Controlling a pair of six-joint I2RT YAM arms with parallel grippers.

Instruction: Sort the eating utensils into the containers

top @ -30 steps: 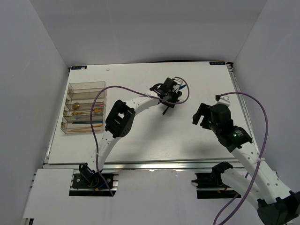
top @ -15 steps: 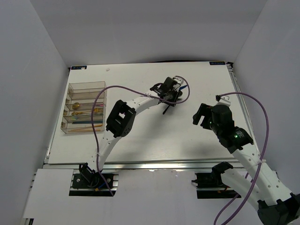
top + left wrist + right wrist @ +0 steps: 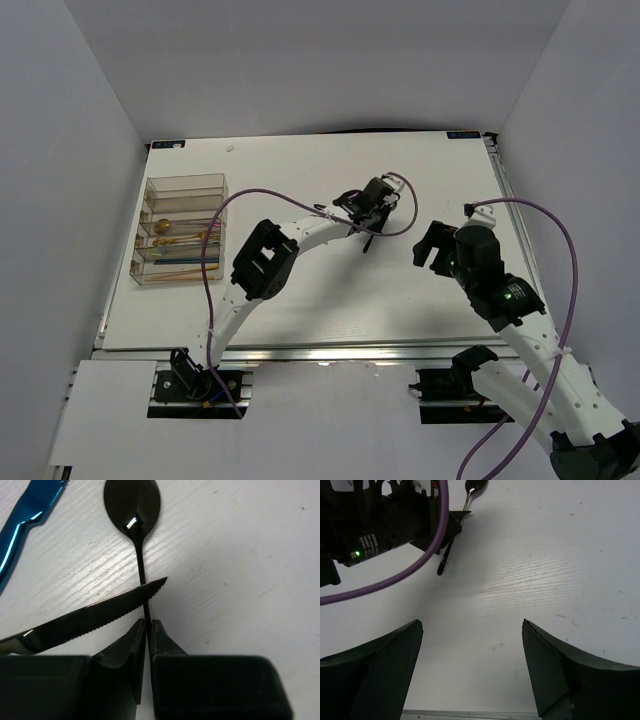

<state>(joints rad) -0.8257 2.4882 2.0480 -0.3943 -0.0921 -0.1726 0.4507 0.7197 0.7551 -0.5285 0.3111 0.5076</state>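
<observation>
White tabletop [image 3: 330, 300] carries the organiser [image 3: 182, 230] at its left side. Left gripper [image 3: 148, 623] pinches the black spoon [image 3: 133, 502] by its handle mid-table, a black knife [image 3: 90, 617] crossing that handle; right gripper [image 3: 471, 625] hangs wide open

White table [image 3: 300, 300], clear organiser [image 3: 185, 192] far left, black spoon [image 3: 132, 502], black knife [image 3: 90, 617], blue knife [image 3: 25, 515]

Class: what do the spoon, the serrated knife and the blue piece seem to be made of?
Spoon: probably black-coated polished metal; sharp glint on its bowl. Serrated knife: seemingly the same, mirror-glossy blade. Blue piece: likely tinted metal; bright edge reflections.
</observation>
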